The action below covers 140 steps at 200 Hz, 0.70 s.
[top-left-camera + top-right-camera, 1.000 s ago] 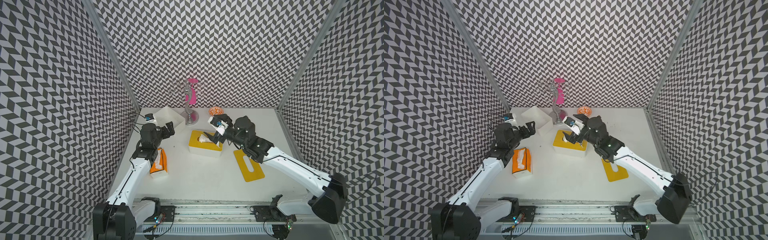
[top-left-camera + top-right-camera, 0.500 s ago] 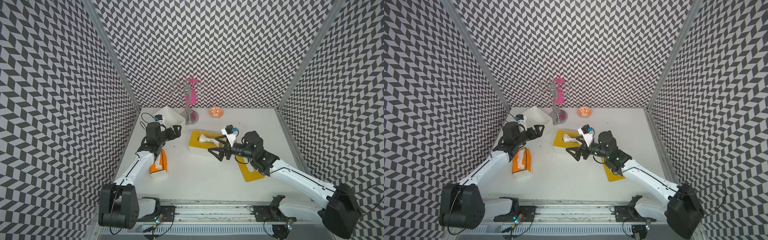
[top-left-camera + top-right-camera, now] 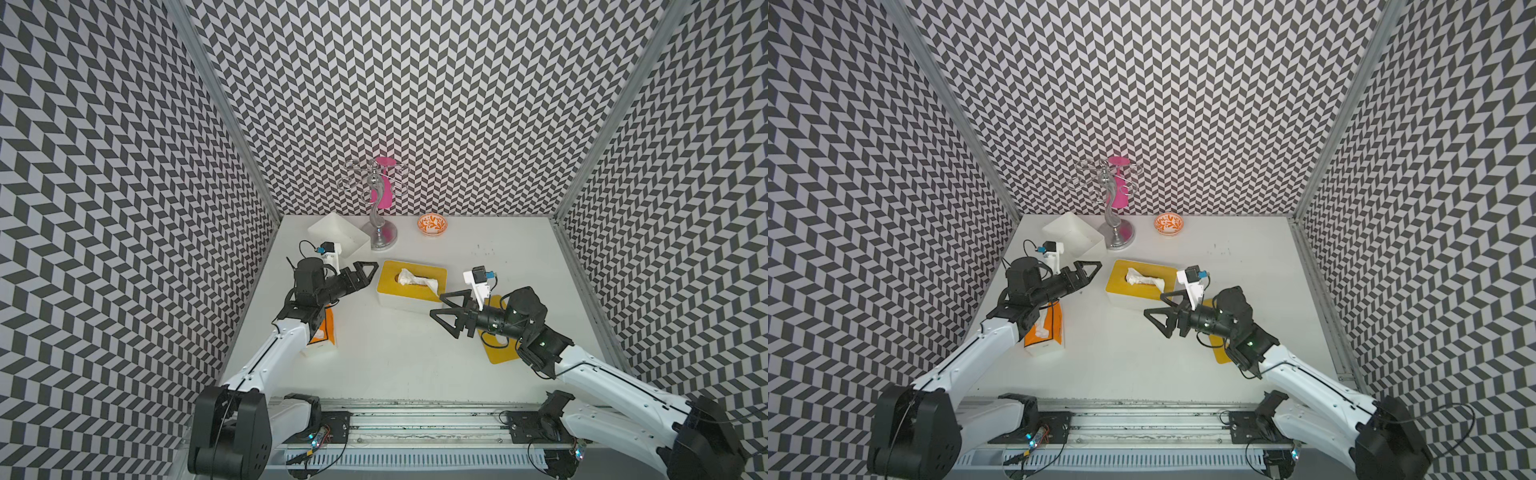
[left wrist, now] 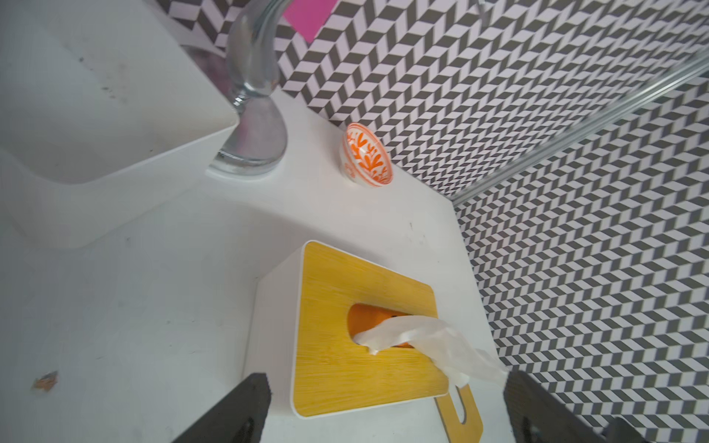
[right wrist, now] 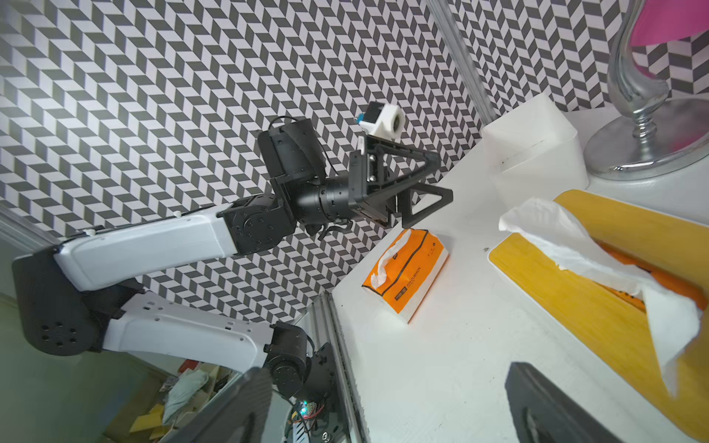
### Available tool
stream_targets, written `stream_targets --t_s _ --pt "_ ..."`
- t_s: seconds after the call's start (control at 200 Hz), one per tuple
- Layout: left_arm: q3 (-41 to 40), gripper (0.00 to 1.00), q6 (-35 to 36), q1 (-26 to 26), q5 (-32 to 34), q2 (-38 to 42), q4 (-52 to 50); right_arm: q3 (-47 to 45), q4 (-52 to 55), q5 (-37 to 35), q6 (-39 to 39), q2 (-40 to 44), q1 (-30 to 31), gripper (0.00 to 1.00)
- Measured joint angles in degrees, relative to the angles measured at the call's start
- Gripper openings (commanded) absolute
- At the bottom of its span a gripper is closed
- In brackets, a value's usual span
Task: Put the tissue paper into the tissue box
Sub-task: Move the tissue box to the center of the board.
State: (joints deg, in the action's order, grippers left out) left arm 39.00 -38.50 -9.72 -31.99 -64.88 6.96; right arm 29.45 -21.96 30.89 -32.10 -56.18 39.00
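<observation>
Tissue paper (image 3: 419, 279) sticks out of the slot in the tissue box (image 3: 390, 280). It drapes across the yellow lid, with its loose end trailing over the edge nearest your right fingers (image 3: 435, 314). It lies stretched farther along the lid than it did a second ago. The box itself has not shifted on the bench (image 3: 395, 365) and sits between your two sets of fingers.

A second ago your right fingers were high above the lid and the tissue. Now they have drawn back off the box and hang just short of its near corner, spread wide with nothing between them. The tissue's loose end is close ahead of their tips, but they do not grip it.

Your left fingers (image 3: 365, 263) have swung away from the white bin (image 3: 338, 232) beside them and now point at the box's short side, which lies just ahead of their tips. They too are spread wide and empty.

Behind the left fingers, under that arm, an orange tissue pack (image 3: 328, 330) lies on the bench. Behind the right fingers, under the wrist, a spare yellow lid (image 3: 500, 353) lies flat. Well beyond both sets of fingers, a silver stand (image 3: 380, 237) and a small orange-patterned bowl (image 3: 432, 224) stand by the back wall.
</observation>
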Motion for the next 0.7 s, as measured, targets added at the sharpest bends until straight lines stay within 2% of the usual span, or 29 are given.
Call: stream_targets --t_s 0.105,0.2,0.406,0.701 --pt "0.09 1.0 0.44 -1.86 -0.72 1.84 0.13 -0.28 -1.36 -0.9 -1.62 -1.27 1.14 1.0" --pt "0.13 1.0 1.38 -1.05 -0.52 2.38 -1.14 1.99 -2.78 -2.05 -2.69 -5.42 3.63 0.99" --pt "3.13 1.0 5.66 2.45 1.73 4.09 -6.62 11.65 -4.17 -7.63 -4.26 -19.71 8.55 1.0" --pt "4.72 1.0 13.03 3.39 9.66 9.64 -10.29 25.97 -1.92 -16.09 -4.28 -38.82 8.66 1.0"
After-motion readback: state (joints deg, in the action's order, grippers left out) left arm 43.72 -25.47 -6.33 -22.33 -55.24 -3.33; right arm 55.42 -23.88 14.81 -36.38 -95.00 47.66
